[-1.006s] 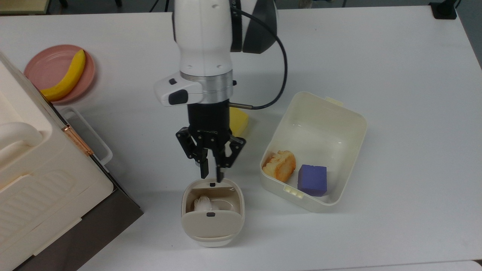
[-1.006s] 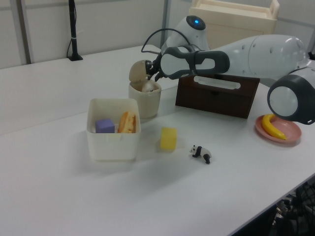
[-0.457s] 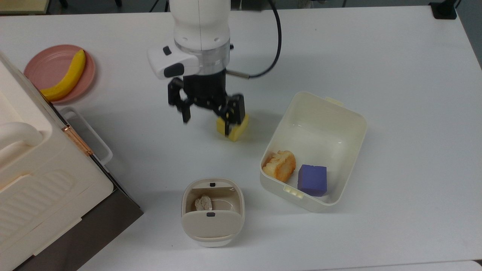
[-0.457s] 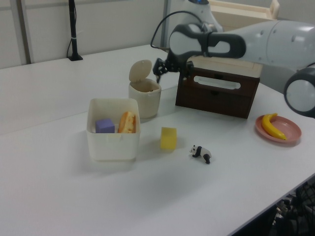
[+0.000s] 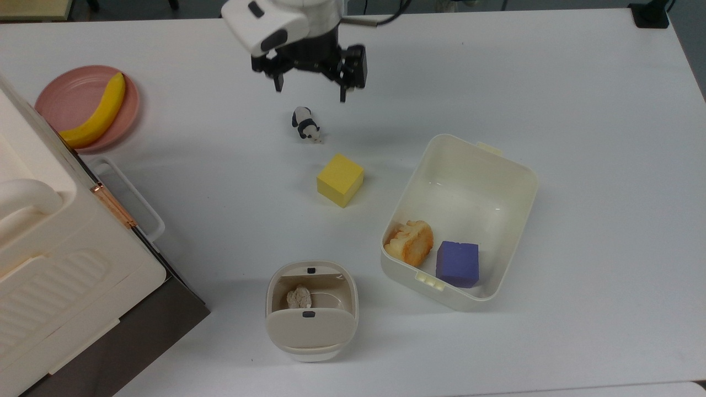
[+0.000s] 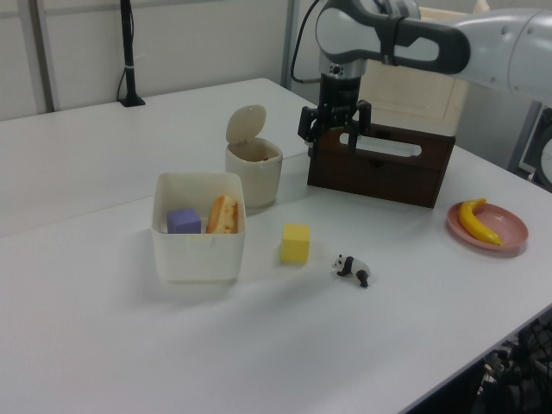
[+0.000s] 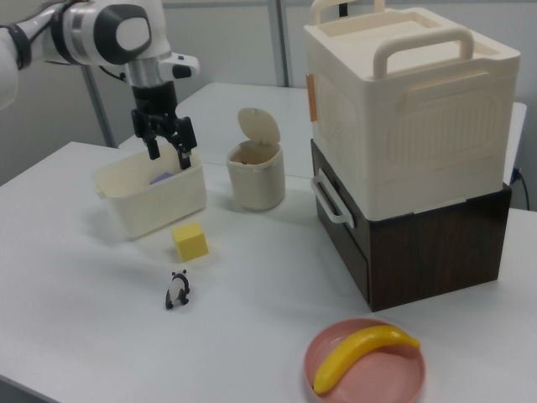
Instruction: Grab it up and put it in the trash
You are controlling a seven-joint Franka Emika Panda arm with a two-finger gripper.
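Crumpled paper wad (image 5: 298, 298) already inside the open trash bin (image 5: 311, 344) near the desk's (image 5: 579, 165) front edge, likely light, soft, pinchable anywhere; claw (image 5: 309, 91) wide open, empty.

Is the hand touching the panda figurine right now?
Apart. In the right view the hand hangs high above the table, open and empty, while the panda figurine stands far below it.
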